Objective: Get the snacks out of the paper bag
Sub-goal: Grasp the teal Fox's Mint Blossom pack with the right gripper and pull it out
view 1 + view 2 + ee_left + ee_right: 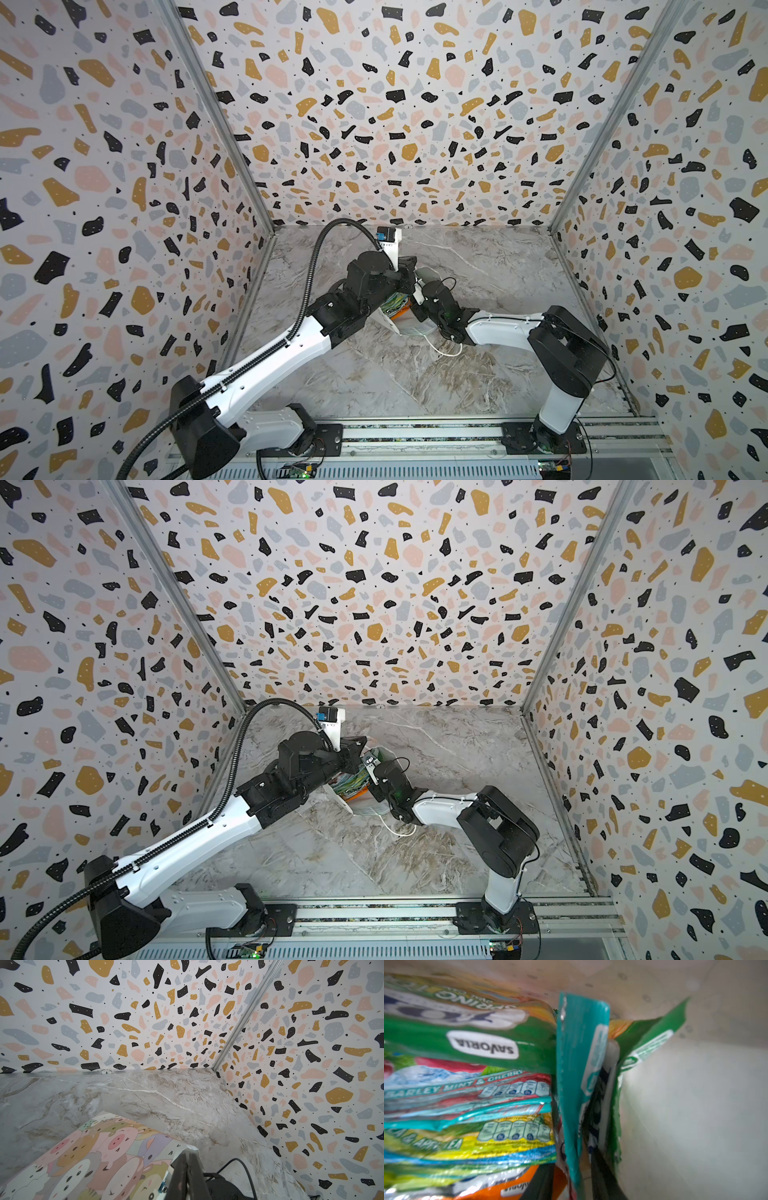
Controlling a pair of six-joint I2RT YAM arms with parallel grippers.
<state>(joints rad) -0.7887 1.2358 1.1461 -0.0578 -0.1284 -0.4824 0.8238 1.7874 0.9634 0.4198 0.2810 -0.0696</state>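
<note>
As right gripper (571,1169) sits in paper bag (695,1105) | teal snack (579,1053) between jaws

Snacks (471,1088) blurred and cropped; paper bag (409,326) mostly hidden from above

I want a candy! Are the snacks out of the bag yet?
Not yet. No packet shows on the table. The left gripper pinches the rim of the paper bag, the right gripper reaches inside, a teal packet between its jaws. All the snacks are left.
</note>
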